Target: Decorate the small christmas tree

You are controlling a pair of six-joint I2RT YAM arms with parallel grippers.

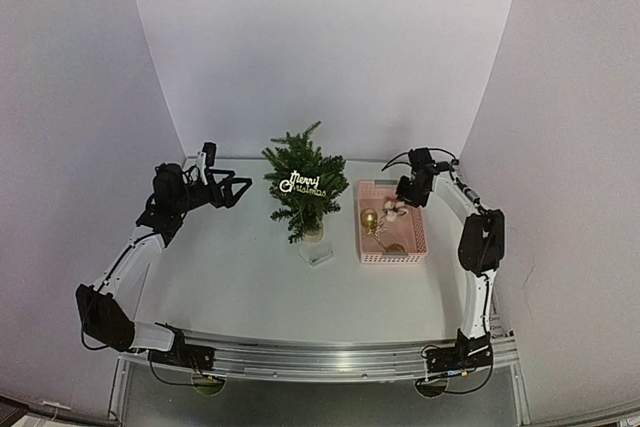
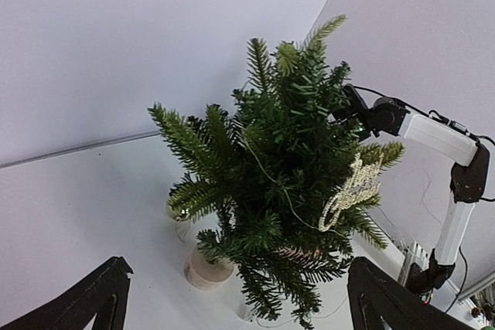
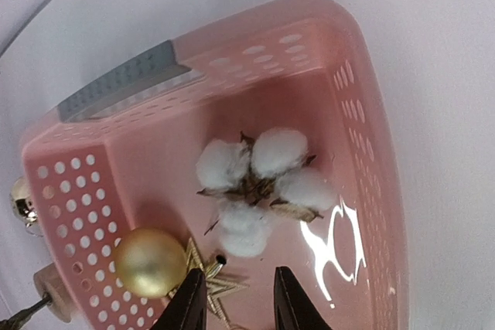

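Note:
The small christmas tree [image 1: 303, 187] stands at the table's back middle on a pale round base [image 2: 207, 270]. A glittery "Merry Christmas" sign [image 2: 352, 189] hangs on it, and a gold bauble [image 2: 177, 211] hangs from a low branch. My left gripper [image 1: 236, 190] is level with the tree on its left, wide open and holding nothing [image 2: 244, 307]. My right gripper [image 3: 238, 307] hovers inside the pink basket [image 3: 363, 121], jaws narrow but apart, empty. Just ahead of it lie a white cotton boll [image 3: 259, 179], a gold ball [image 3: 151, 260] and a gold star [image 3: 213, 284].
The pink basket [image 1: 366, 247] sits right of the tree, with a brownish item [image 1: 395, 247] at its near end. A small clear plastic piece [image 1: 318, 253] lies in front of the tree. White walls close in on the back and both sides.

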